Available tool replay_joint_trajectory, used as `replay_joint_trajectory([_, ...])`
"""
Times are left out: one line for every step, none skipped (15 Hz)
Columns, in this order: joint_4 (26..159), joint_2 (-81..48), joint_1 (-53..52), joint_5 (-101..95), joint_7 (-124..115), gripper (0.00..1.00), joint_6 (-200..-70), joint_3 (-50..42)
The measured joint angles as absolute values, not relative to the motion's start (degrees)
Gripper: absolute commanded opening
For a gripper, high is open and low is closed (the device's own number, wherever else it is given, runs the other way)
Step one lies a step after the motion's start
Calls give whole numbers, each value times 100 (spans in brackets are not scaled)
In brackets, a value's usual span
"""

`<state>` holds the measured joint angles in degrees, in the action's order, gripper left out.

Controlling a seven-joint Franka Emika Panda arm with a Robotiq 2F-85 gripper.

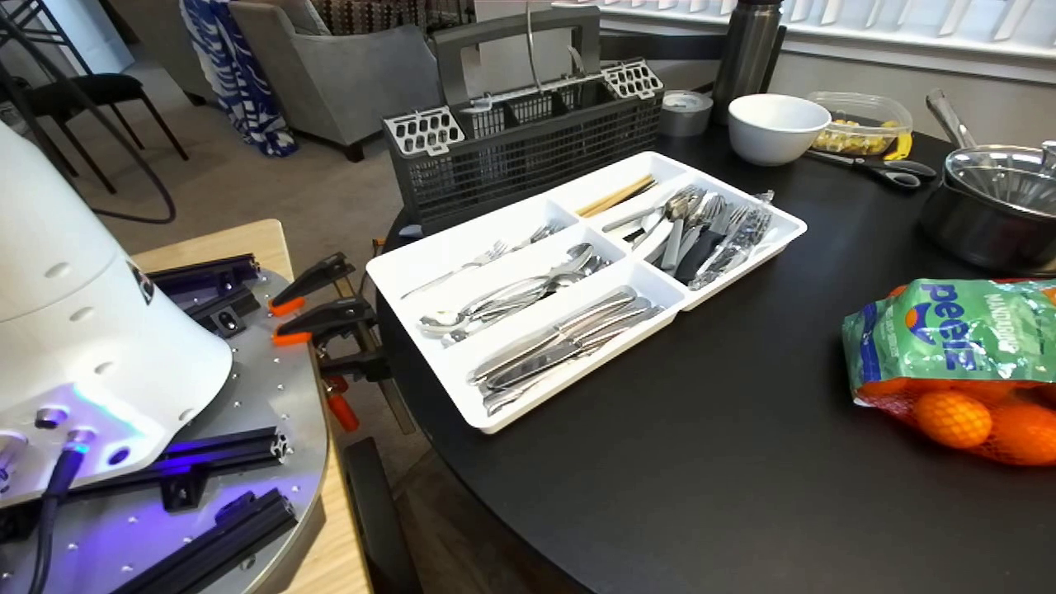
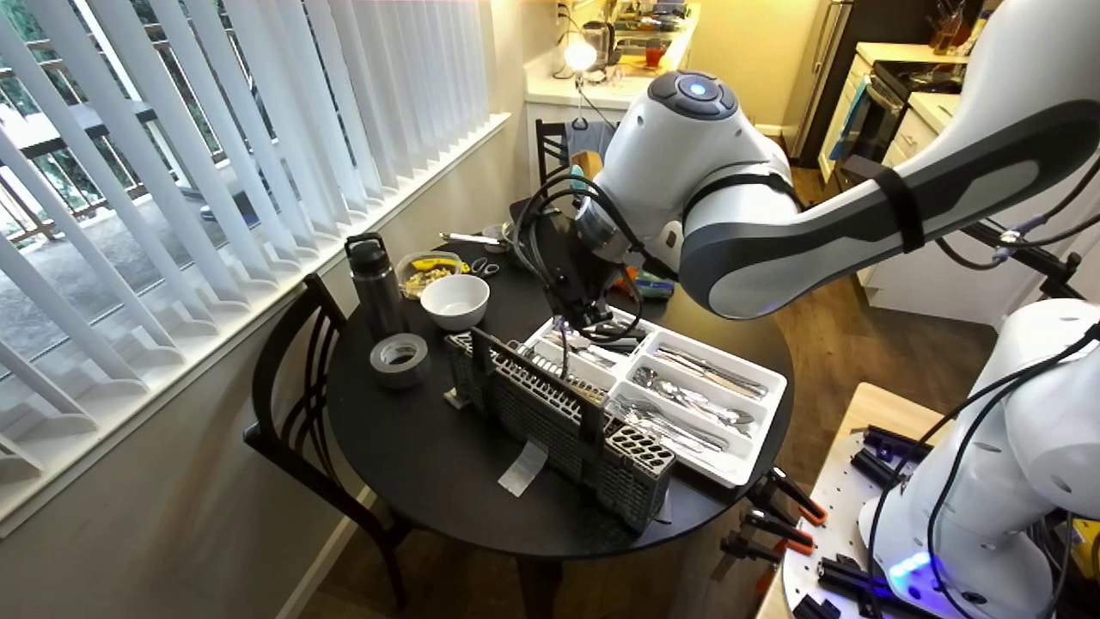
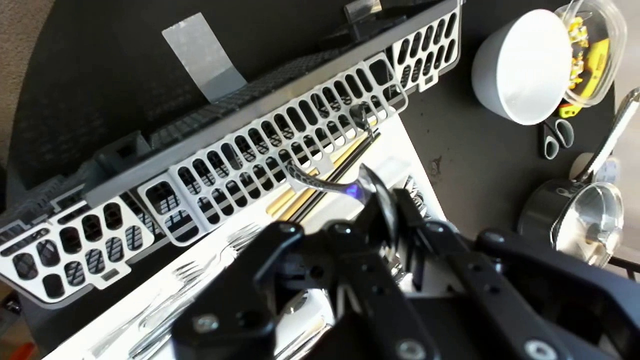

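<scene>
My gripper [image 3: 389, 204] is shut on the bowl of a silver spoon [image 3: 379, 194] in the wrist view. The spoon's patterned handle points away from the fingers, towards the dark grey cutlery basket [image 3: 235, 145]. In an exterior view, the gripper [image 2: 580, 316] hangs over the far end of the white cutlery tray [image 2: 767, 421], beside the basket [image 2: 550, 421]. A thin shape, apparently the spoon's handle, reaches down at the basket. The tray [image 1: 425, 252] holds forks, spoons, knives and chopsticks in compartments. The gripper itself is outside the remaining exterior view, where the basket [image 1: 528, 140] stands upright.
A white bowl [image 1: 775, 128], a clear food container [image 1: 862, 124], scissors [image 1: 895, 172], a tape roll [image 2: 400, 357] and a dark bottle [image 2: 374, 279] stand near the basket. A lidded pot [image 1: 990, 210] and a bag of mandarins [image 1: 957, 363] lie farther along the round black table.
</scene>
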<state>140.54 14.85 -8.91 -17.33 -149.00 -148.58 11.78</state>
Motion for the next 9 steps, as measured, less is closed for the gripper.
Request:
replay_joint_trajectory([14060,1509,-839,-1708,-14900,3,-14858,1231])
replay_joint_trajectory([14061,1522,-757,-1693,-14900,3,-14867,1303])
replay_joint_trajectory([14061,1529,-670,-1691,-14900,3,-14888,1364])
replay_joint_trajectory([14061,1529,-588,-1690,-14900,3,-14900,1419])
replay_joint_trajectory([14061,1529,-522,-1688,-14900,3,-14905,1457])
replay_joint_trajectory([14061,1530,-464,-1686,-14900,3,-14905,1499])
replay_joint_trajectory([14061,1532,-408,-1686,-14900,3,-14905,1546])
replay_joint_trajectory([14061,1546,-339,-1686,-14900,3,-14900,1608])
replay_joint_trajectory([14055,1568,-289,-1686,-14900,3,-14852,1658])
